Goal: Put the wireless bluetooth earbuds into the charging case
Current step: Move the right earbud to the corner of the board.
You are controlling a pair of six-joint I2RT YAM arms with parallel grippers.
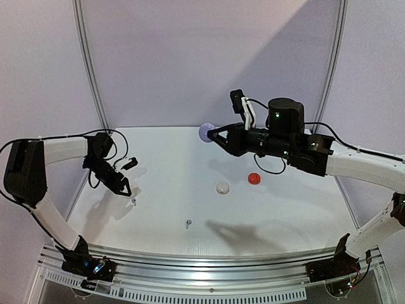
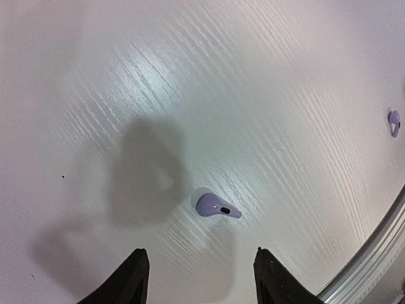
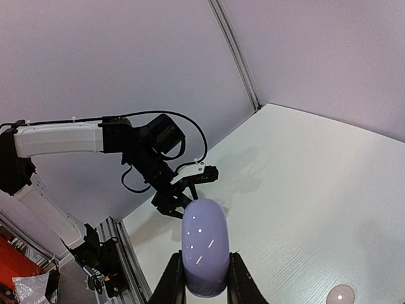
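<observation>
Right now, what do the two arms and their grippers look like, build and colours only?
Both the left arm and right arm have white link shells with black joint housings and loose black cables. A cylindrical black motor on the right arm shows a green light. The left gripper and right gripper are black, each with two tapered fingers.

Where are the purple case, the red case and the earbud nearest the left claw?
lilac case [image 3: 204,244]: right wrist view, shell.
red case [image 1: 254,178]: top external view, dome.
lilac earbud [image 2: 209,206]: left wrist view, head.
</observation>
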